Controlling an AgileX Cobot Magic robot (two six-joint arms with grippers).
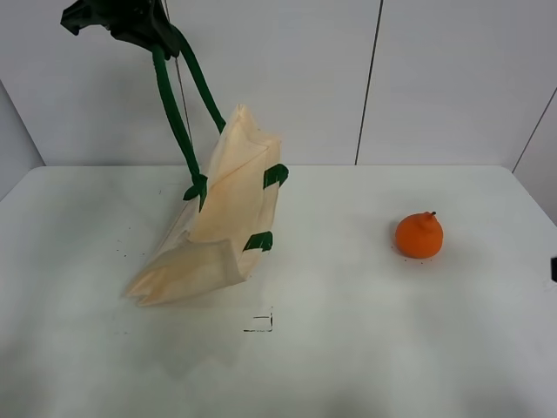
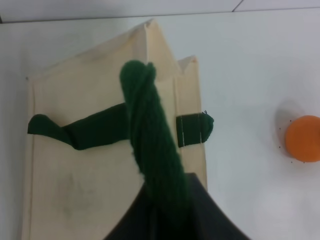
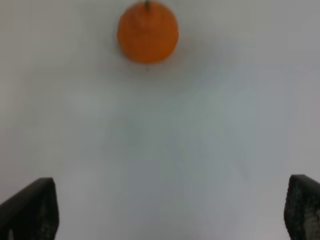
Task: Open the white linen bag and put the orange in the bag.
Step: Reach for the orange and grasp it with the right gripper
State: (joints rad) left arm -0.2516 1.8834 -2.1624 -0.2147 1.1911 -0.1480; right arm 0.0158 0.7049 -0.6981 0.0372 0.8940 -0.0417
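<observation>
- From the high camera, the left claw (image 1: 144, 30) is up in the air above the white linen bag (image 1: 228, 205), clamped on the dark green strap handles (image 1: 178, 113). My guess is that it hoists the cloth this way so the mouth can fall open.
- Only the upper part of the bag hangs. Its lower end is still folded and slumped on the tabletop (image 1: 365, 348), so the bag leans rather than standing square.
- The orange (image 1: 419, 235) sits on the tabletop well away from the bag, on the side opposite the raised straps. Nothing is touching it, and it is not in the bag.
- In the left wrist view, the strap handles (image 2: 152, 145) run twisted together like a rope into the dark claw body (image 2: 167, 220), which is gripping them tight.
- Below them the bag (image 2: 90, 190) shows its flat cream face and a green tab (image 2: 196, 129). I can't see into the mouth, so I can't say whether anything is inside.
- The orange (image 2: 304, 138) is visible off beyond the bag's tab edge.
- In the right wrist view, the right claw (image 3: 170, 210) has its two fingers (image 3: 30, 210) spread wide apart with nothing between them.
- That claw faces the orange (image 3: 147, 32), which lies ahead of it and apart from it. It looks ready to reach in for the fruit. The bag is not in this view.
</observation>
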